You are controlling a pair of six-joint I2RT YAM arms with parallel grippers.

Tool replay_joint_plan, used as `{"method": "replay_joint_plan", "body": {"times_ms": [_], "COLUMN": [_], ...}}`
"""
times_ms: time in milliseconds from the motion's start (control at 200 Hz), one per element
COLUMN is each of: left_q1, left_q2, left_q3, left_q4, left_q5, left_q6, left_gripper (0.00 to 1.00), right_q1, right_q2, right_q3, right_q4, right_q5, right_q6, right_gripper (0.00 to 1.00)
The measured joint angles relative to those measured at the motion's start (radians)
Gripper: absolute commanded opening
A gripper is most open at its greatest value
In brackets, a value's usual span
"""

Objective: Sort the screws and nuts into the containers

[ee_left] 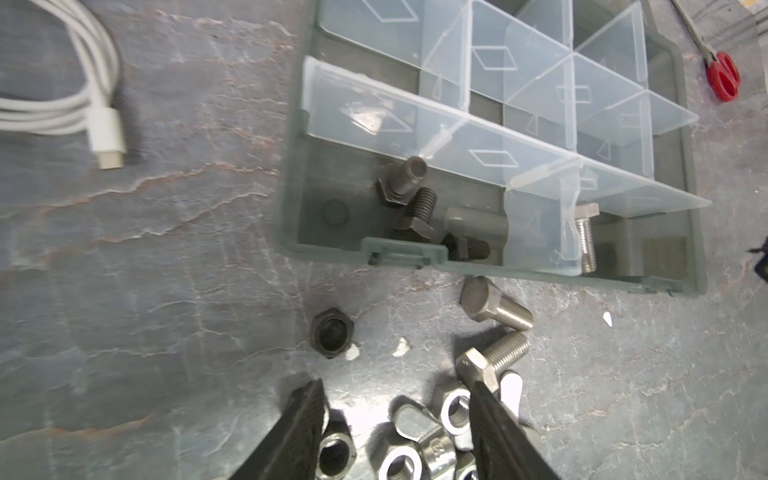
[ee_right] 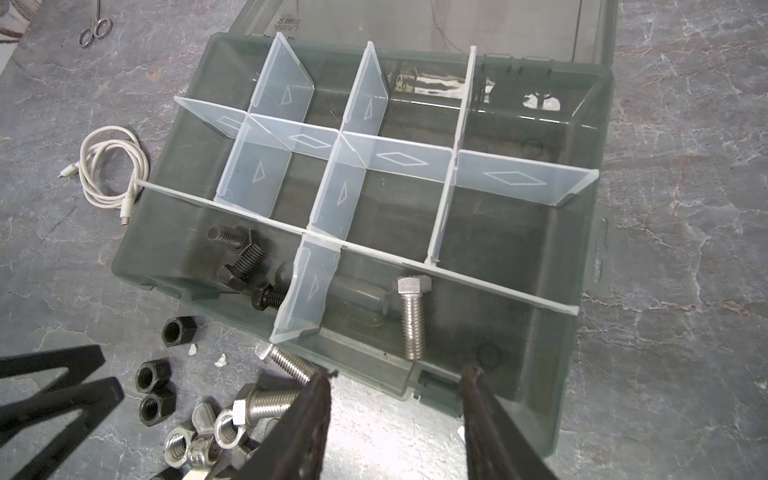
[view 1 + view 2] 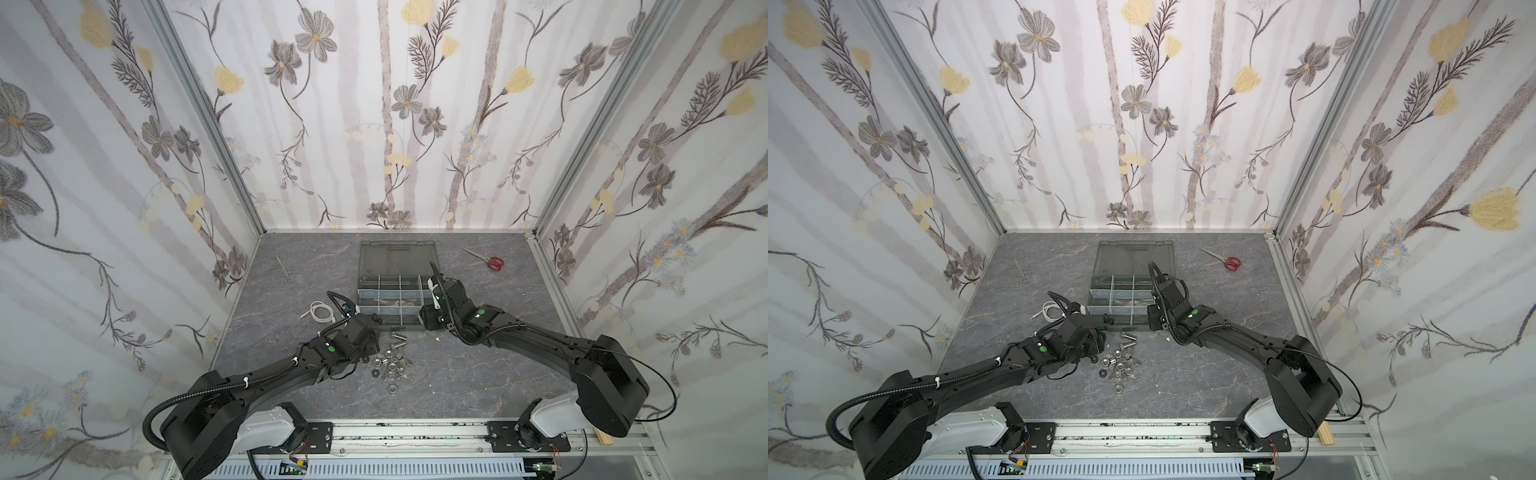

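a: nearest first. the left gripper (image 1: 395,386) hangs over the pile of nuts (image 1: 399,453), jaws spread, nothing pinched.
b: risk there?
a: the nuts touch and overlap, with wing nuts (image 1: 419,432) mixed in. closing could catch two, or nudge the two silver screws (image 1: 494,309) just beside the pile.
b: the right gripper (image 2: 400,372)?
a: spread too, empty, at the front wall of the box (image 2: 552,415). dipping could knock and shift it.
b: inside?
a: black screws (image 2: 241,257) in the front left compartment, one silver screw (image 2: 411,320) next door. only a thin divider (image 2: 303,286) parts them, so a loose drop could land wrong.
b: farther?
a: red scissors (image 3: 494,262), well apart.
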Motion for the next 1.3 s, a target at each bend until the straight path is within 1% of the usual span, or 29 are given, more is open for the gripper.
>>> {"method": "replay_joint_plan", "body": {"times_ms": [195, 325, 470, 719, 1099, 1304], "left_q1": [-0.057, -0.069, -0.080, -0.083, -0.087, -0.089], "left_q2": [0.106, 0.155, 0.200, 0.245, 0.277, 0.306], "left_q3": [0.050, 0.079, 0.095, 0.112, 0.117, 0.136], "left_q4": [0.023, 0.039, 0.051, 0.060, 0.069, 0.080], "left_q5": [0.018, 0.035, 0.050, 0.065, 0.072, 0.075], "left_q6": [-0.002, -0.002, -0.002, 0.000, 0.001, 0.002], "left_gripper": [0.54, 0.53, 0.49, 0.42, 0.37, 0.31], "right_q1": [0.000, 0.000, 0.000, 0.000, 0.000, 0.000], "right_q2": [-0.013, -0.024, -0.058, -0.071, -0.076, -0.077], "right_q3": [-0.021, -0.038, -0.055, -0.084, -0.098, -0.101], "right_q4": [0.009, 0.009, 0.018, 0.018, 0.041, 0.043], "right_q5": [0.000, -0.004, -0.003, -0.003, -0.002, -0.002], "right_q6": [0.023, 0.037, 0.051, 0.060, 0.078, 0.085], "right_gripper": [0.52, 0.52, 0.52, 0.52, 0.52, 0.52]}}
